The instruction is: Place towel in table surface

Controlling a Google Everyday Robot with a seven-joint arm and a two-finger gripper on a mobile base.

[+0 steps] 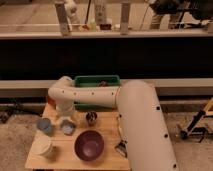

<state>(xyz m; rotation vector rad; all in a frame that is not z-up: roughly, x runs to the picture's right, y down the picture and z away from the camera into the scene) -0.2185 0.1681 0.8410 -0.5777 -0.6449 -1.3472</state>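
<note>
My white arm reaches from the lower right across the wooden table to its left side. The gripper points down over the left part of the table. Right under it lies a small pale blue-white bundle, which looks like the towel, resting on the table surface. I cannot tell whether the gripper touches it.
A green bin stands at the table's back edge. A purple bowl sits at the front middle, a white cup at the front left, a grey-blue cup left of the towel, and a small dark can in the middle.
</note>
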